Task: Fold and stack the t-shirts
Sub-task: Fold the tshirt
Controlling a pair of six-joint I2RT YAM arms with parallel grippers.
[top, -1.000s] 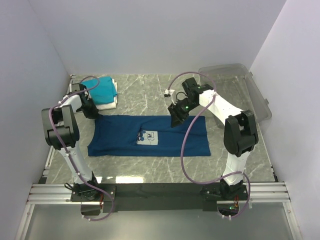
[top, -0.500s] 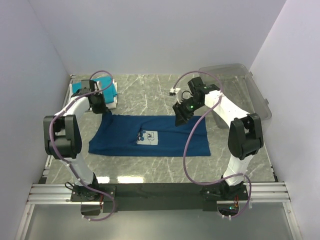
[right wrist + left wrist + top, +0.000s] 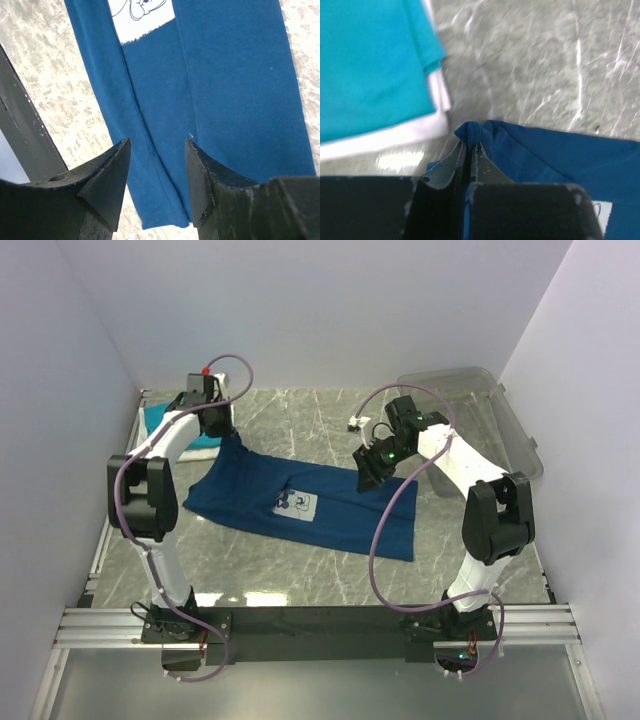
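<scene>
The navy t-shirt (image 3: 340,508) lies spread and skewed across the marble table, its pale cartoon print (image 3: 297,503) facing up. My left gripper (image 3: 222,432) is shut on the shirt's back-left corner and holds it raised, so the cloth rises to it in a peak. In the left wrist view the jaws (image 3: 469,145) pinch a fold of navy cloth (image 3: 545,155). The folded teal tee (image 3: 370,65) lies on a white one (image 3: 395,136) at the back left. My right gripper (image 3: 368,472) hovers open above the shirt's right part (image 3: 225,75), its fingertips (image 3: 157,142) apart over a seam.
A clear plastic bin (image 3: 490,410) stands at the back right against the wall. White walls close in the table on three sides. The aluminium rail (image 3: 320,625) holding both arm bases runs along the near edge.
My left gripper has closed on the shirt's back-left corner and carried it back and to the right, dragging the shirt askew. The right gripper drifted slightly right, still open.
</scene>
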